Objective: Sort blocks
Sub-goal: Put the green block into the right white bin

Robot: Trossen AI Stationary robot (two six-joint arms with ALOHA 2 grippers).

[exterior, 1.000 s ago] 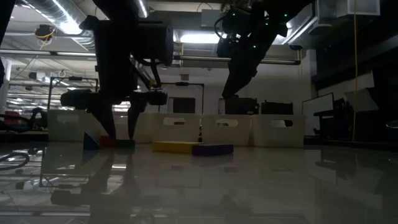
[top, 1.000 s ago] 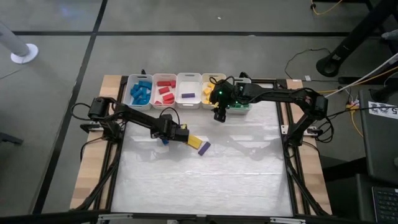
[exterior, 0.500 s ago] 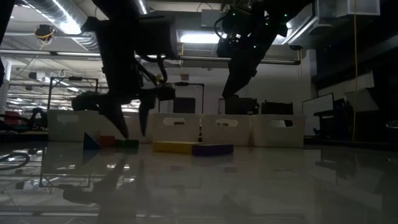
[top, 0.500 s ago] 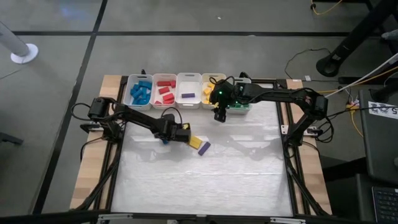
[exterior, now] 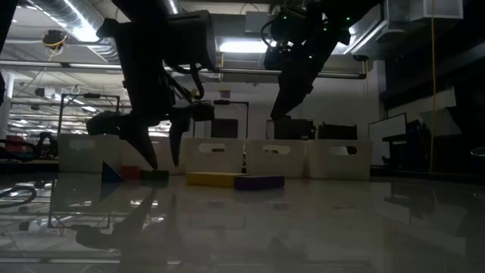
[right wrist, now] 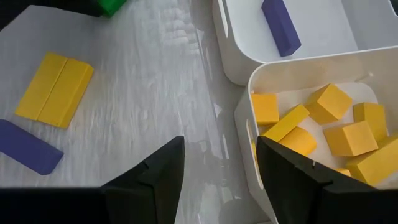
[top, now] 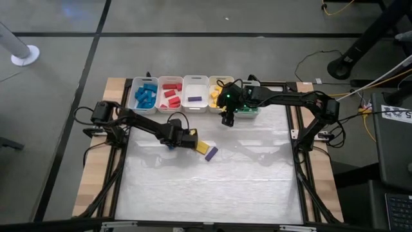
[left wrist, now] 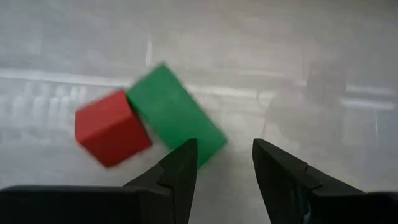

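My left gripper is open and hangs just above a red cube and a green bar, which lie side by side on the table. One finger stands in front of the green bar's end; the other is over bare table. A blue block, two flat yellow blocks side by side and a purple bar lie close by. My right gripper is open in the air beside the yellow bin.
Five white bins line the far edge: blue, red, one with a purple bar, yellow, and a green one partly under the right arm. Bare table stretches toward the near edge.
My left gripper has shifted slightly toward the table's right and tipped from upright to slanting. Its fingertips have risen a little off the table by the red and green blocks. The blocks have stayed where they were.
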